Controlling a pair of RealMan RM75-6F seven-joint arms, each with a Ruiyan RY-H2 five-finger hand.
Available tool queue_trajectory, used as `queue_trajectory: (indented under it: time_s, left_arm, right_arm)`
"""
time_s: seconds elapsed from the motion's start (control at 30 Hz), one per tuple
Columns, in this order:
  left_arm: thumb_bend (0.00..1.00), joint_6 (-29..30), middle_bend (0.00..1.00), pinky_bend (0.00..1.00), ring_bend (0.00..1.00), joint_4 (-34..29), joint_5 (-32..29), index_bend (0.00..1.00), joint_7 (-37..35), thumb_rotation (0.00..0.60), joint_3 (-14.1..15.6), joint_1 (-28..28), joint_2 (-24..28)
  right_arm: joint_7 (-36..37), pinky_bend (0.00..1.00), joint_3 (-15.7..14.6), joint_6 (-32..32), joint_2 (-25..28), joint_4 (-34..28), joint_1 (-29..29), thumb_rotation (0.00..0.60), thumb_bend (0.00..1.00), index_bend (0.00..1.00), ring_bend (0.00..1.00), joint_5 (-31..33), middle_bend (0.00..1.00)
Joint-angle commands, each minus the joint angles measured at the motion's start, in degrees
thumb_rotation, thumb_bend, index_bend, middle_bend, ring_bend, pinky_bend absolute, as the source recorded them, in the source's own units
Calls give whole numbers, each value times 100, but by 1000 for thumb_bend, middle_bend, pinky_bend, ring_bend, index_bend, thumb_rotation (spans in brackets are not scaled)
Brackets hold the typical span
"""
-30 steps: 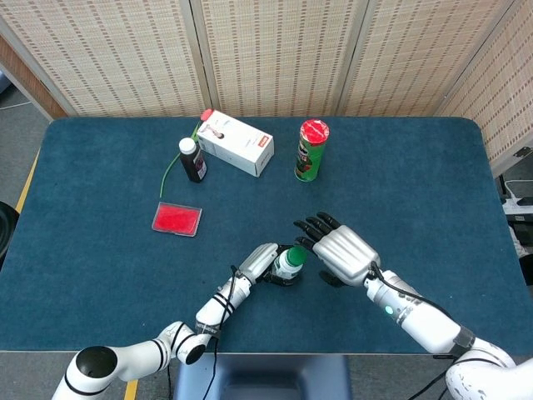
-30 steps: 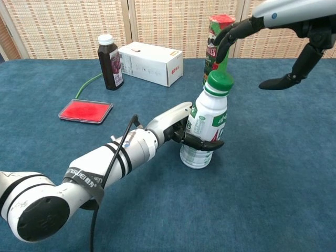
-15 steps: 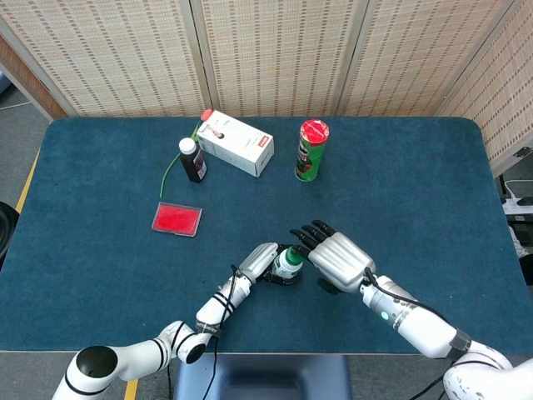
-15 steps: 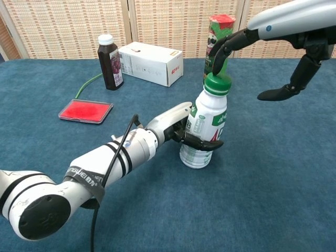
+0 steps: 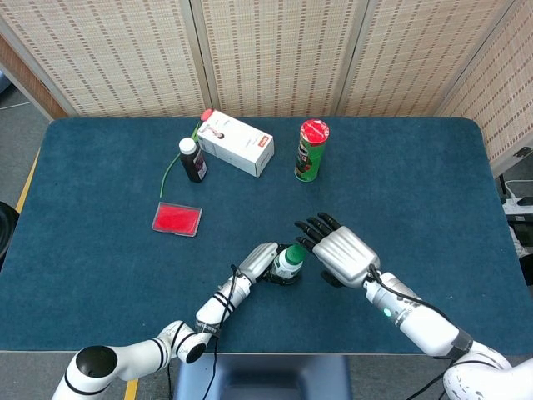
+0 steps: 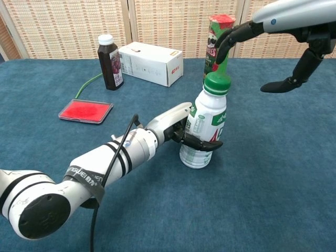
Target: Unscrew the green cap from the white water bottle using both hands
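The white water bottle (image 6: 203, 128) stands upright on the blue table, its green cap (image 6: 217, 83) on its neck; in the head view the bottle (image 5: 288, 262) shows at front centre. My left hand (image 6: 176, 126) grips the bottle's lower body from the left, dark fingers wrapped round the label. That same left hand (image 5: 260, 263) shows beside the bottle in the head view. My right hand (image 5: 342, 254) hovers just right of and above the cap, fingers spread, holding nothing. In the chest view the right hand (image 6: 278, 50) has fingertips above the cap, apart from it.
A green can with a red lid (image 5: 311, 150) stands behind the bottle. A white box (image 5: 236, 142), a dark juice bottle (image 5: 192, 160), a green cable (image 5: 170, 172) and a flat red case (image 5: 176, 218) lie at the back left.
My right hand came down so its fingertips reached the cap half a second ago, then lifted back up and right. The left hand and the bottle stayed put.
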Motion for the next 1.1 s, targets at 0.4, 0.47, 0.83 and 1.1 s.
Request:
queue_trajectory:
  time_s: [0.4,0.47,0.83,1.1]
  left_arm:
    - [932,-51,956,565,628,56,-7,711,6,600,-24,-49,-52]
    - [932,-60,956,565,628,72,0,711,10,600,-27,-66,-60]
    - [932,-97,956,565,628,190,-37,711,1,600,-70,-96,-82]
    - [931,-108,956,564,629,276,-59,711,-22,600,-90,-104,-95]
  right_arm:
    - [-316,0,-66,-108,-84,-120,220,600,293,189,0,387,0]
    - [-308,0,-60,-133,-86,-134,249,600,293,189,0,421,0]
    - [-166,0,-70,-256,-76,-253,282,600,294,210,0,233,0]
    - [157,0,26,-42,37,-189,46,600,294,208,0,-220,0]
